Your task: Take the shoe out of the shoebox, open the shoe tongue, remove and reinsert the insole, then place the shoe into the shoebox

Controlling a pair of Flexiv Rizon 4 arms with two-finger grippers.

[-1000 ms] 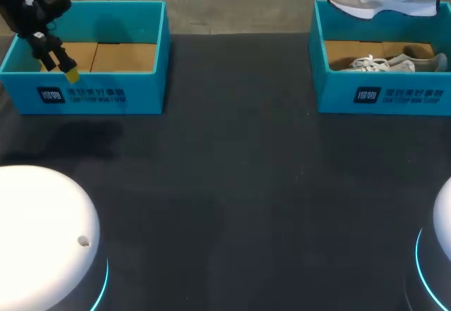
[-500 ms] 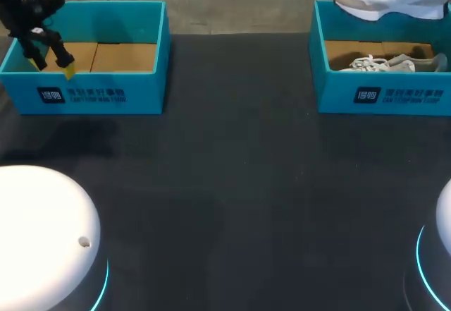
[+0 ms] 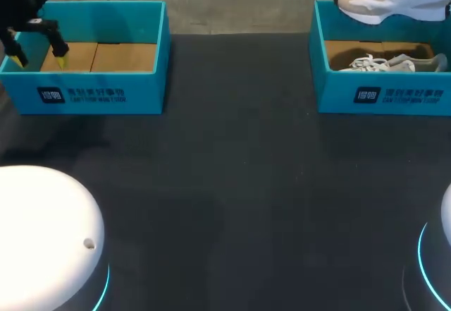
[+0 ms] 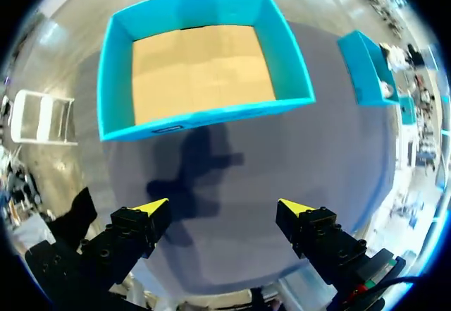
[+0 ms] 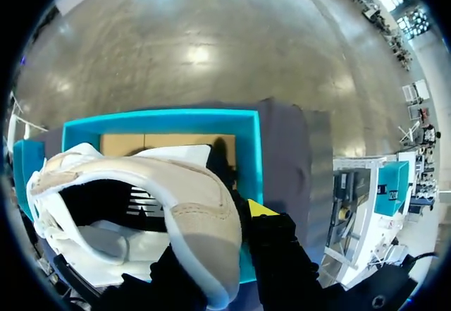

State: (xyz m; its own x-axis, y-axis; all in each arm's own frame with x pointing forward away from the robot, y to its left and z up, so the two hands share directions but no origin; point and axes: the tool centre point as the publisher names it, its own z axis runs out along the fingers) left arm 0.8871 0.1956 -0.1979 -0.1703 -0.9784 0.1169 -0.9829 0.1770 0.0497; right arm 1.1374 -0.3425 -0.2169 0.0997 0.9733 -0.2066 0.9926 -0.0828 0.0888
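Left gripper (image 4: 222, 209) has its jaws spread wide, nothing between them, at the outer front corner of the left shoebox (image 3: 91, 96). Right gripper (image 5: 243, 216) pinches the shoe (image 3: 391, 1) at the heel, held in the air over the right shoebox (image 3: 380, 96) — a second shoe (image 3: 394, 63) lies inside.

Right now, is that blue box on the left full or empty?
Empty. The left box shows only its bare cardboard floor in both the head and left wrist views; nothing lies on it.
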